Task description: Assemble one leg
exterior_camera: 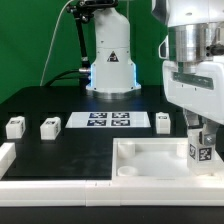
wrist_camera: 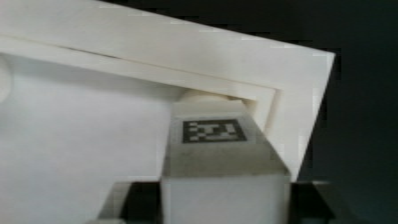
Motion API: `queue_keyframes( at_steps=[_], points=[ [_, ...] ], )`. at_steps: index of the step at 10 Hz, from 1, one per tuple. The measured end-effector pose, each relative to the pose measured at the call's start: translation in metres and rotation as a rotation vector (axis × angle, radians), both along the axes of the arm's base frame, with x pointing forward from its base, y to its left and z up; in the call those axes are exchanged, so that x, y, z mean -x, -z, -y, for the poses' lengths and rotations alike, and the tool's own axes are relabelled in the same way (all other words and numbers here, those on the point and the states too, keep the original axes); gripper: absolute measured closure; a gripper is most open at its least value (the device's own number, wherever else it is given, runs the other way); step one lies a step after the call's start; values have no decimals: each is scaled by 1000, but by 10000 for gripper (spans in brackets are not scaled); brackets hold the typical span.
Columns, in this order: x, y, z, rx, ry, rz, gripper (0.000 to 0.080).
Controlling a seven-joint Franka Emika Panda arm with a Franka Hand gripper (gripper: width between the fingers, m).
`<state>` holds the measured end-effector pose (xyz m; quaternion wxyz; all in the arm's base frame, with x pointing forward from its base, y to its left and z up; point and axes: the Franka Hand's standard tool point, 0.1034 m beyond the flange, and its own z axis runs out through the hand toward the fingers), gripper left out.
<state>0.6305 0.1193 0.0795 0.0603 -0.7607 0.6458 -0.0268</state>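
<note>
Mostly, the arm is blocking things: the jaws (exterior_camera: 201,143) are clamping a leg (exterior_camera: 201,152) over the tray (exterior_camera: 150,158) corner at the exterior view's right. Seen from the wrist, the leg (wrist_camera: 215,150) is hiding that corner socket. Three legs (exterior_camera: 15,127) are sitting apart on the desk (exterior_camera: 60,105).

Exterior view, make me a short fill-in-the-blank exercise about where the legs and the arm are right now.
1. The gripper holds one leg over a ____ of the large white square piece.
2. ____ loose legs lie on the table.
3. The marker board lies ____ the large white square piece.

Missing words: corner; three; behind
</note>
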Motion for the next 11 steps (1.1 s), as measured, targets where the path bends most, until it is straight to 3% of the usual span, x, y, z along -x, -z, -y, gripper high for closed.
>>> queue_keyframes(
  at_steps=[1,3,4,5,11],
  points=[
    [0,0,-1,-12,60,-3,508],
    [0,0,-1,-3,-16,1,269],
    [1,1,-2,3,-58,-4,269],
    [-1,-1,-2,15,-183,-7,173],
    [-2,-2,-2,99,-856,21,150]
  ],
)
